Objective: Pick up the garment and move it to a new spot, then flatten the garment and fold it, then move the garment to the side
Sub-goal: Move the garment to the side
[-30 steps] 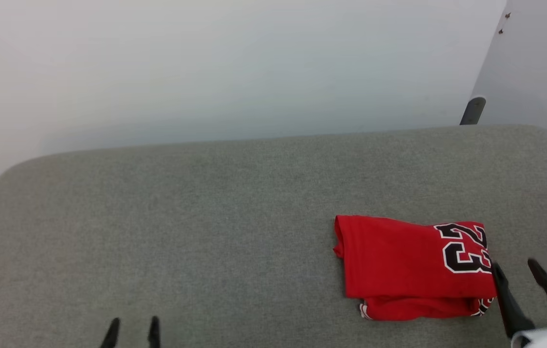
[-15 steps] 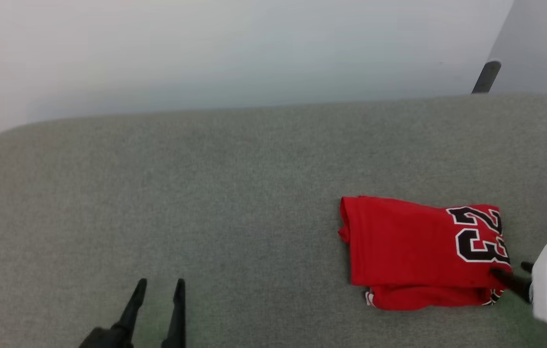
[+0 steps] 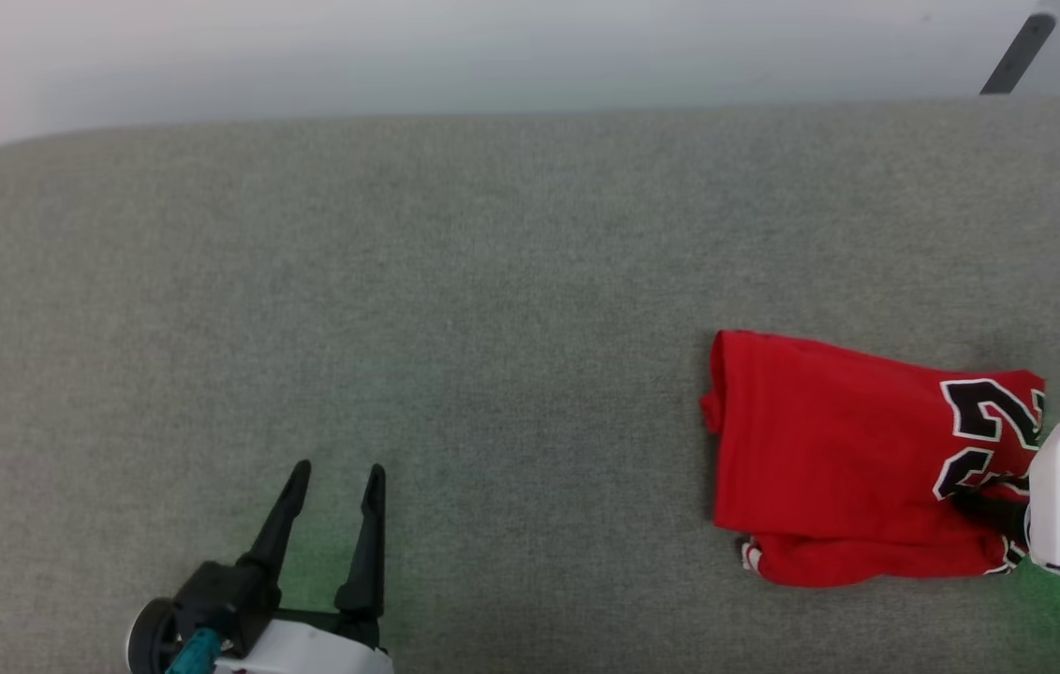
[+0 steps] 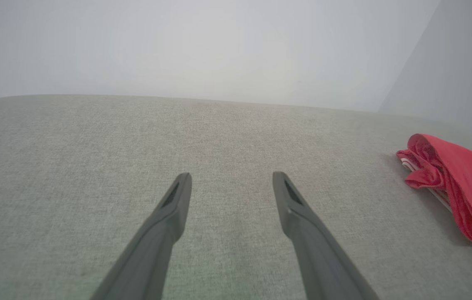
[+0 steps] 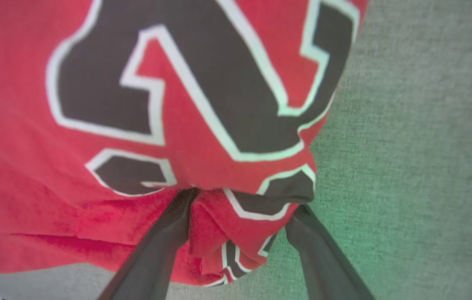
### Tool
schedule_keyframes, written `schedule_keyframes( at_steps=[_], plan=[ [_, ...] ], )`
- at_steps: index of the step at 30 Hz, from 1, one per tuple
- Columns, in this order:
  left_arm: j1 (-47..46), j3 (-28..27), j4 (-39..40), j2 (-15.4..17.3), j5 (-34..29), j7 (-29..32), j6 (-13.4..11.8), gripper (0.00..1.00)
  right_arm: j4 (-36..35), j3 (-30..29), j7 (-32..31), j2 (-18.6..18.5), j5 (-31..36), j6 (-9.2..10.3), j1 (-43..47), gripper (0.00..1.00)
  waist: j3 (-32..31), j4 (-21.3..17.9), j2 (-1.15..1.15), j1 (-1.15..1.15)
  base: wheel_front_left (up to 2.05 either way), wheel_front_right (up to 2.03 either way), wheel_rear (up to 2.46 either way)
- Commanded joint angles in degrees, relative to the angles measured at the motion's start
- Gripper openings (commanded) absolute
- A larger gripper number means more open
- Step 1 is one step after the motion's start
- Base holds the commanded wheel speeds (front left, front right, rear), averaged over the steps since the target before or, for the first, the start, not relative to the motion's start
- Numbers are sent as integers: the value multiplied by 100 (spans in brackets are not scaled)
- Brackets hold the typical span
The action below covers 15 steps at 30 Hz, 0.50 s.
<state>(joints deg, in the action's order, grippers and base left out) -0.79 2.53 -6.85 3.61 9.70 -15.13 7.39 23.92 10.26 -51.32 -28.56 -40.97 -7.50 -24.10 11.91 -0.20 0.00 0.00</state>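
The garment [image 3: 830,459] lies folded on the grey padded surface [image 3: 493,281] at the right: red cloth with black, white-outlined numbers at its right end. My right gripper [image 3: 970,498] is at that end, open. In the right wrist view its fingers [image 5: 165,237] straddle the near corner of the garment [image 5: 177,83], their tips tucked under the top layer. My left gripper [image 3: 338,468] stands open at the lower left, far from the cloth, with nothing between its fingers [image 4: 169,212]. The left wrist view has the garment's [image 4: 457,179] folded edge at the far right.
The grey surface ends in a rounded far edge against a pale wall [image 3: 493,47]. A dark rod [image 3: 1017,51] leans at the top right corner. Wide bare surface lies between the two grippers.
The head camera has tilted down, shifting the whole picture. My right gripper has gone from beside the garment's right end to straddling its near corner. More of the left gripper is in view.
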Motion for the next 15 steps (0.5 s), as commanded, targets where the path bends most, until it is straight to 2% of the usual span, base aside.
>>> schedule_keyframes(
  at_steps=[1, 2, 3, 4, 8, 15],
  plan=[
    [-106, 27, -43, 38, 28, 2, 16, 100, 146, 132, 94, 131, 29, 2, -9, 100, 205, 77, 0, 0, 0, 0, 0],
    [-147, 44, -63, 46, 21, 2, 16, 100, 185, 168, 150, 161, 24, 2, -12, 61, 224, 67, 0, 0, 0, 0, 0],
    [-179, 57, -80, 58, 12, 2, 16, 100, 218, 171, 248, 200, 0, 2, -22, 41, 234, 50, 0, 0, 0, 0, 0],
    [-212, 69, -103, 71, 0, 2, 16, 100, 254, 168, 353, 228, -12, 2, -43, 0, 241, 26, 0, 0, 0, 0, 0],
    [-320, 131, -139, 139, -23, 2, 16, 100, 333, 193, 759, 225, -66, 5, -123, 0, 252, -155, 0, 0, 0, 0, 0],
    [-614, 389, 79, 286, 32, 2, 16, 100, 355, 43, 1547, -26, -207, 6, -384, 0, 344, -665, 0, 0, 0, 0, 0]
  ],
)
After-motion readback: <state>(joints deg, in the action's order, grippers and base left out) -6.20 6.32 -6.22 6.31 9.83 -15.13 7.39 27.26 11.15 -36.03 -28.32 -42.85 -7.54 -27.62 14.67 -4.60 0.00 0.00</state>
